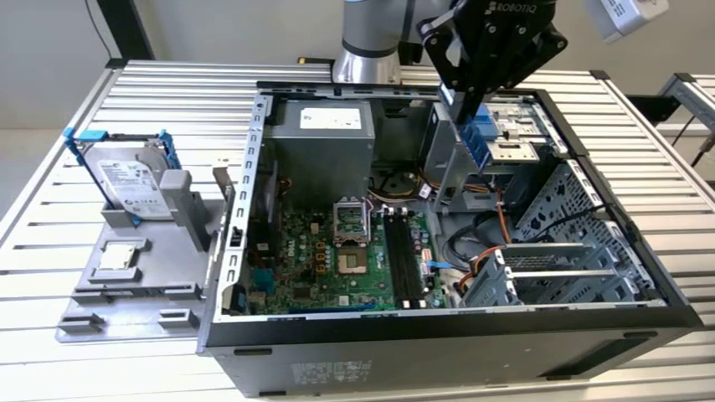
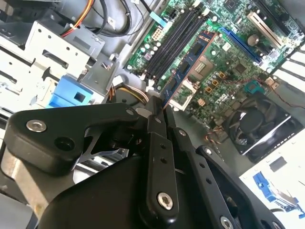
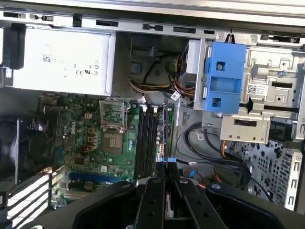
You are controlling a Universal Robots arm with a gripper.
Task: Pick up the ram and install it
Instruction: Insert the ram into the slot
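Above the open case [image 1: 447, 325], by the edge with the power supply [image 1: 321, 127], we find the gripper [image 2: 158, 106] clamped on the ram [image 2: 189, 63], a blue stick held over the motherboard [image 3: 88, 157], clear of the slots [image 3: 147, 138].

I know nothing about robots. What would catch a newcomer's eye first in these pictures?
First, the opened computer case lying on the slatted metal table, its green motherboard bare. Above it hangs the black gripper, shut on the ram, a thin blue stick with black chips. At the exterior view's left, a silver hard drive stands in blue brackets on a grey stand.
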